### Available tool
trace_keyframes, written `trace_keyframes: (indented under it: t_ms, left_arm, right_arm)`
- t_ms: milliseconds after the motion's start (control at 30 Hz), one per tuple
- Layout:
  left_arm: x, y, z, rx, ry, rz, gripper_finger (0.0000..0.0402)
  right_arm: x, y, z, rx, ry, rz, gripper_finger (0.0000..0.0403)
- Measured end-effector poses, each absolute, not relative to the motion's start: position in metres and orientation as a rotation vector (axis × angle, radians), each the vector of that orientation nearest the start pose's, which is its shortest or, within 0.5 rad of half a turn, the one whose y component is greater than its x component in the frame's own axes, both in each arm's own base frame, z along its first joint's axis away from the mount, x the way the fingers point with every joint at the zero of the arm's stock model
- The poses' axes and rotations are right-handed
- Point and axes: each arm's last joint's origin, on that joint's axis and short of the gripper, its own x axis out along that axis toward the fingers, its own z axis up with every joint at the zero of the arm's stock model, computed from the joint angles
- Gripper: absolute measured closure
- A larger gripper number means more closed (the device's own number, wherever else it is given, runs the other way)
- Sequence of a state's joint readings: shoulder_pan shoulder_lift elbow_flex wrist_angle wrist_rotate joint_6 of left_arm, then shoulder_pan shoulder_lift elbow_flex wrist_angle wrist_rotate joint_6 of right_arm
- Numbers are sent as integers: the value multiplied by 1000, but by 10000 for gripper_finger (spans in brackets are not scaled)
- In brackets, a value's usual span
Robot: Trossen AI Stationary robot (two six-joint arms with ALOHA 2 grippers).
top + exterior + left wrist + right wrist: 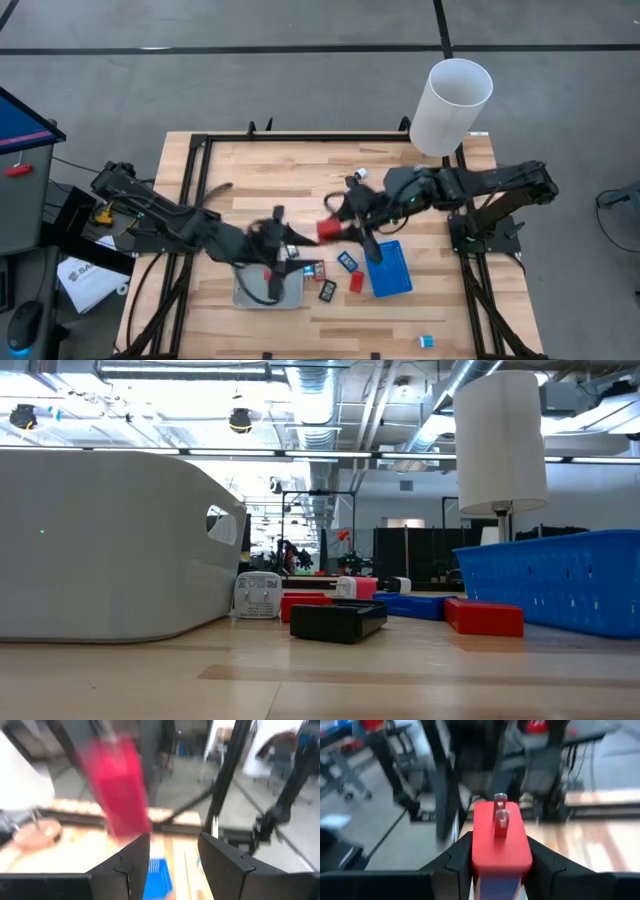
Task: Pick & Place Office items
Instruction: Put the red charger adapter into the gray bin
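Two trays (390,270) look bare; right jaws (501,865) pinch red block (501,840); left jaws (172,862) spread.

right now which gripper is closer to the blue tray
Right. The right gripper, shut on a red block, sits just up-left of the blue tray. The left gripper is farther left, over the grey tray.
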State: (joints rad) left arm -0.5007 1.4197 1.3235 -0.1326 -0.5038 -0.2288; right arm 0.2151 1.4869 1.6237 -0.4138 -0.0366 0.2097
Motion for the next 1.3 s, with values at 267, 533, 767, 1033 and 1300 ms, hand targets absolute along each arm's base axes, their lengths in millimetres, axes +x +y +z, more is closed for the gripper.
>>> trace_keyframes:
  t_ms: [267,533,767,1033,1300]
  left_arm:
    - [291,-143,377,-117,197,34,238]
    - [279,-144,388,-61,165,55,237]
    - [259,-144,399,94,149,133,205]
    - [244,-130,415,-115,103,117,156]
    - [260,-134,409,-164,113,-8,163]
  right_arm:
    - [316,70,444,173,250,230,284]
    - [314,75,438,177,321,242,285]
    - [312,83,438,225,330,266,285]
    - [308,96,434,207,369,305,285]
    - [316,93,428,162,378,256,285]
